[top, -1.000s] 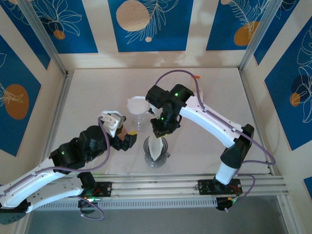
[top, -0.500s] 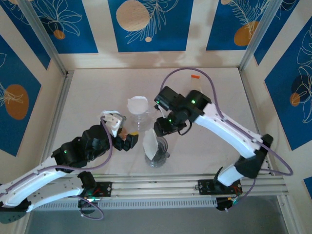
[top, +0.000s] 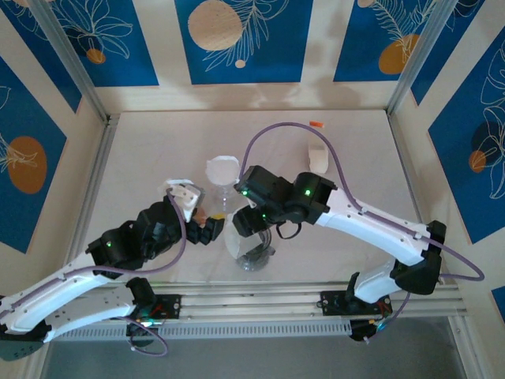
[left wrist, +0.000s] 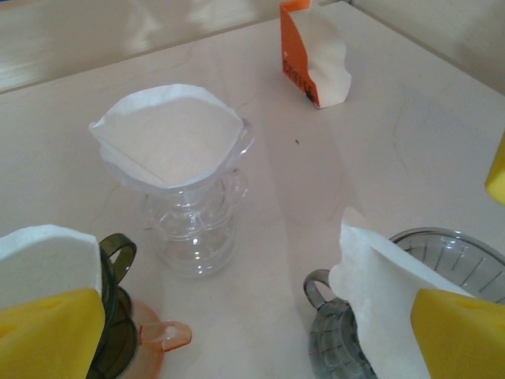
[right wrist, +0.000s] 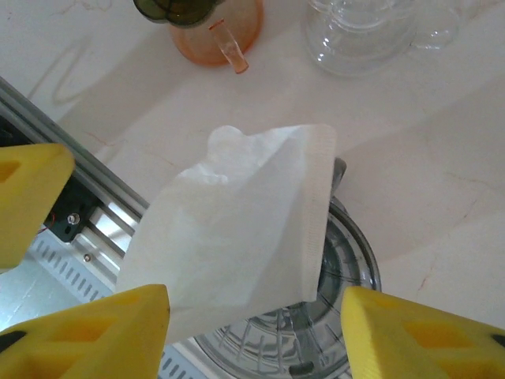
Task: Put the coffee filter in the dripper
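A flat white coffee filter stands tilted in the grey ribbed dripper, its lower edge inside the rim and its top leaning out toward the rail. My right gripper hovers just above, open, with its yellow pads well apart on either side of the filter. The left pad sits close to the paper's edge. From above, this gripper is over the filter and the dripper. My left gripper is open beside the grey dripper, and the filter rises from it.
A clear glass dripper with its own filter stands behind, and an orange-edged filter packet lies farther back. A dark green dripper on an orange base with a filter sits by my left finger. The rail runs along the near edge.
The right gripper has opened and let go of the filter, which now rests in the grey dripper. The right wrist turned but stayed over it. The left arm has barely moved.
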{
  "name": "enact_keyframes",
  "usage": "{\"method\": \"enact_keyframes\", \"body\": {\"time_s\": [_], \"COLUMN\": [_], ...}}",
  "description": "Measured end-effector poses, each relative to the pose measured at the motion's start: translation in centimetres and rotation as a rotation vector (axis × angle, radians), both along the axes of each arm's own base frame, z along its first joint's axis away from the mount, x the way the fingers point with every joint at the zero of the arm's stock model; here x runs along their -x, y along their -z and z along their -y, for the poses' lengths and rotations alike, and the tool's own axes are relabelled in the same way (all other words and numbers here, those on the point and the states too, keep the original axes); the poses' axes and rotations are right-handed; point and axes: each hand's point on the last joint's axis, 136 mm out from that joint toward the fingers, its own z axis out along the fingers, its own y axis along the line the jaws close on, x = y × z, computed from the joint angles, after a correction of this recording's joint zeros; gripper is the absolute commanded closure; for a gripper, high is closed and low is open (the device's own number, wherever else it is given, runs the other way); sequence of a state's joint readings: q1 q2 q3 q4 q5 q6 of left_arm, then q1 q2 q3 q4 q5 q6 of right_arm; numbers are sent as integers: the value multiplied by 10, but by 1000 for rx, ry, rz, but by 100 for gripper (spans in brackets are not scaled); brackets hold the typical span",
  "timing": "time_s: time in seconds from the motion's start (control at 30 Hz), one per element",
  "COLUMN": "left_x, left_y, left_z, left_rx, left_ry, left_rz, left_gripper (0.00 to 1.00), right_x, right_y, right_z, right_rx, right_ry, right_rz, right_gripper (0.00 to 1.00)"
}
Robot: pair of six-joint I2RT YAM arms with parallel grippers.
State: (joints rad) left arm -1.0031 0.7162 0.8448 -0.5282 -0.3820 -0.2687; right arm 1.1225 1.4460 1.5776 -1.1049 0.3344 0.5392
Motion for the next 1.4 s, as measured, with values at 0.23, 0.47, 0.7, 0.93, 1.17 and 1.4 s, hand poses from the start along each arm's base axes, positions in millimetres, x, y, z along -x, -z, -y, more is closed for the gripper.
{"method": "enact_keyframes", "body": {"time_s": [0.23, 0.47, 0.7, 0.93, 1.17, 1.4], "left_x": [2, 3, 4, 2, 1, 1], "left_y": [-7, -11, -8, -4, 1, 1], "left_z": [-17, -25, -25, -22, -14, -5], "left_rx": [13, 23, 11, -7, -20, -2], "left_ry": [-44, -64, -63, -62, -41, -20], "left_rz": [21, 36, 29, 17, -5, -20], "left_gripper": [0, 1, 1, 1, 1, 1], "right_x": [-9, -6, -3, -5, -10, -11], "right_y": [6, 23, 27, 27, 19, 27], "right_z": [-19, -17, -9, -6, 8, 25], "right_rx": [46, 119, 158, 170, 153, 128], "right_ry": [9, 15, 21, 16, 19, 28], "right_rz": [25, -13, -29, -12, 43, 64], "right_gripper": [40, 54, 79, 99, 100, 100]}}
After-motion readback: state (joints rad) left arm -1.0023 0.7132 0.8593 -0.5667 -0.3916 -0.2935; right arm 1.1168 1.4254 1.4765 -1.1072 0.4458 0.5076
